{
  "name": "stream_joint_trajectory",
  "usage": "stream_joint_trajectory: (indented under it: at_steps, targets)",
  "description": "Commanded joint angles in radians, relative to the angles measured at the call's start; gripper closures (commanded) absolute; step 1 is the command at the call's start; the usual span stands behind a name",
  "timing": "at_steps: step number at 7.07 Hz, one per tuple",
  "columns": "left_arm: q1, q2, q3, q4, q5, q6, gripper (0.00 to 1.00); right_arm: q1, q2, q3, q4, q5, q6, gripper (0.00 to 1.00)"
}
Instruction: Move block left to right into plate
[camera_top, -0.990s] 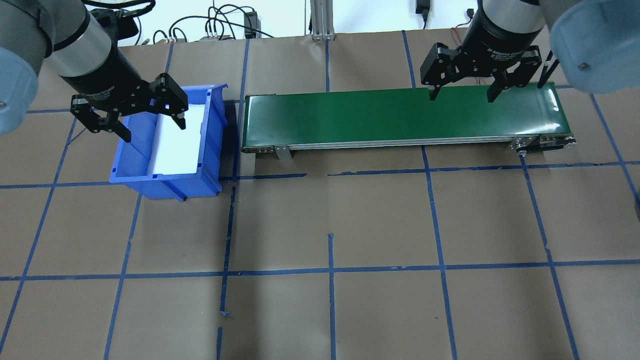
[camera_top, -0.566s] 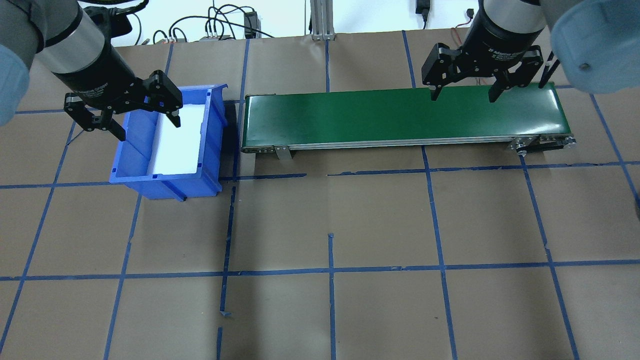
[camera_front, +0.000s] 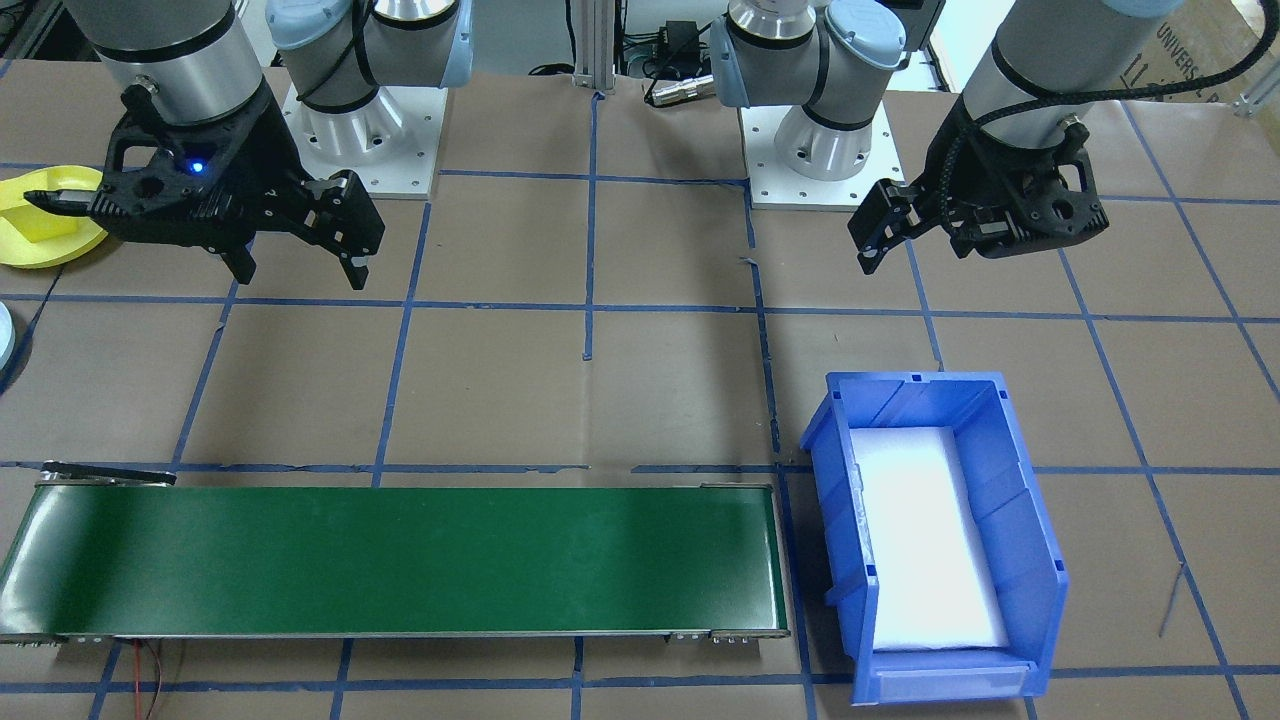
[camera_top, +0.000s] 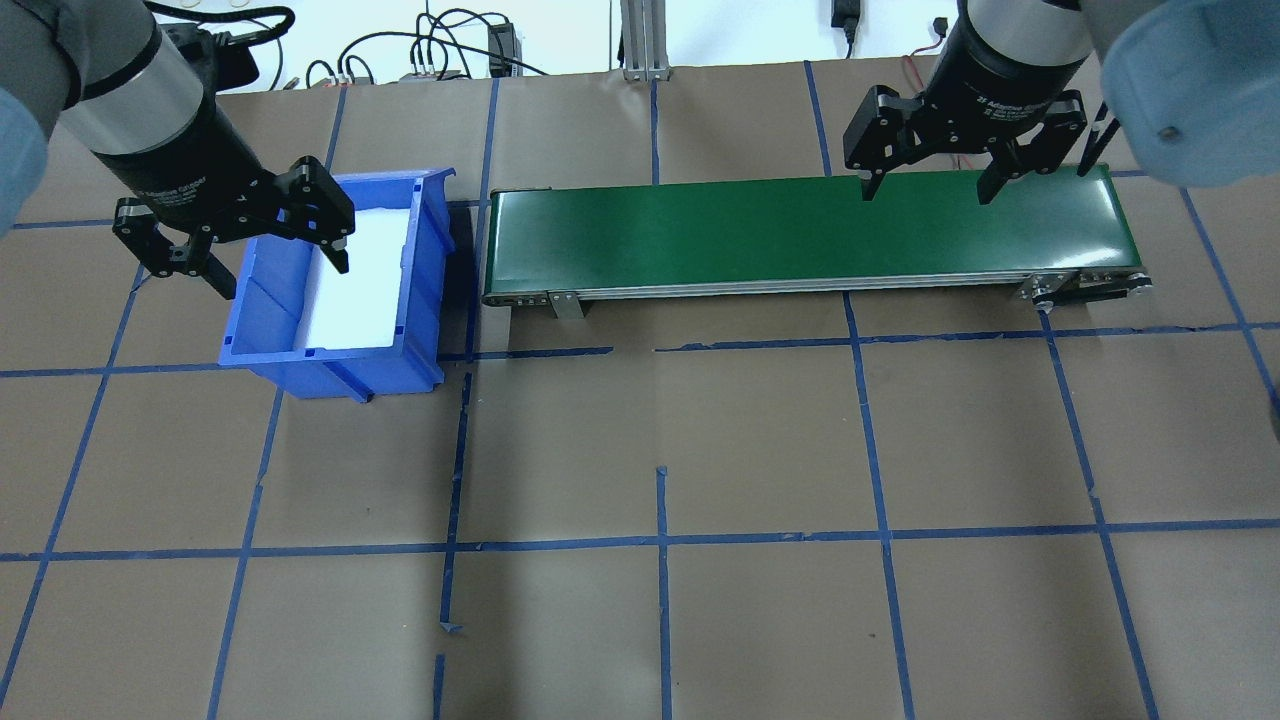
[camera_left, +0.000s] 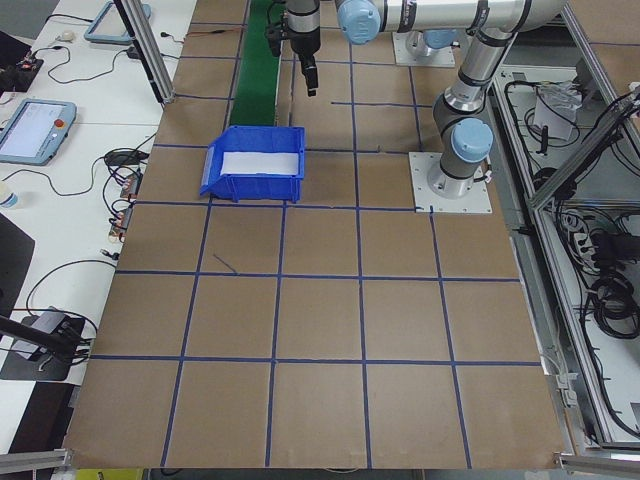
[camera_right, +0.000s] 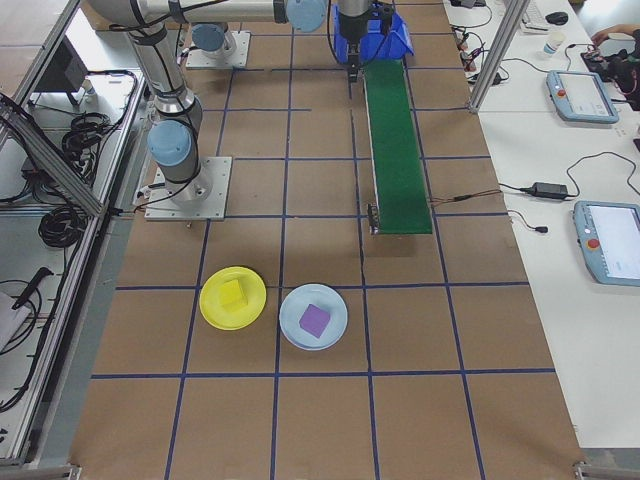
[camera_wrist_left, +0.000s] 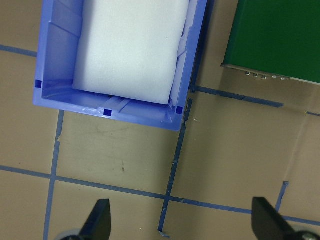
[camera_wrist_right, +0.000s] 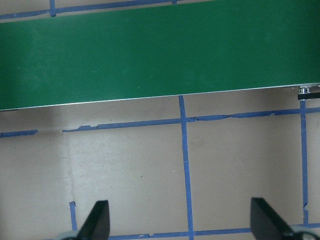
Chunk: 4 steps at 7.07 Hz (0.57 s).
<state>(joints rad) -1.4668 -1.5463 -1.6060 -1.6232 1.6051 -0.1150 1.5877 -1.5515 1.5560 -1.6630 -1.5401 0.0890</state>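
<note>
The yellow plate (camera_right: 232, 298) lies on the table beyond the belt's right end, with a yellow cube (camera_right: 232, 293) on it. In the front-facing view the plate (camera_front: 30, 250) sits at the left edge, partly behind my right arm. My left gripper (camera_top: 283, 278) hangs open over bare table on my side of the blue bin (camera_top: 330, 365), holding nothing; the left wrist view shows its fingertips (camera_wrist_left: 100, 222) wide apart. My right gripper (camera_top: 926, 196) is open and holds nothing above bare table on my side of the green conveyor belt (camera_top: 800, 235). No block shows in the bin or on the belt.
The bin (camera_front: 1040, 560) holds a white foam sheet (camera_front: 925, 540). A pale blue plate (camera_right: 313, 316) with a purple cube (camera_right: 314, 320) lies beside the yellow plate. The conveyor (camera_front: 400, 560) runs from the bin toward the robot's right. Blue tape lines grid the brown table.
My left gripper has drifted left and slightly toward the robot, over the table on the robot's side of the bin, still open. The right gripper has stayed where it was.
</note>
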Motion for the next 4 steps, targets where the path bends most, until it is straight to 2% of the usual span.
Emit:
stream_joint_trajectory:
  at_steps: [1,4]
  targets:
    - [0.000,-0.001,0.000,-0.004,0.076,0.000,0.00,0.000,-0.001,0.001,0.002,0.000,0.000,0.00]
    - [-0.018,-0.006,0.000,0.026,0.052,0.040,0.00,0.000,-0.001,0.001,-0.003,0.000,0.000,0.00]
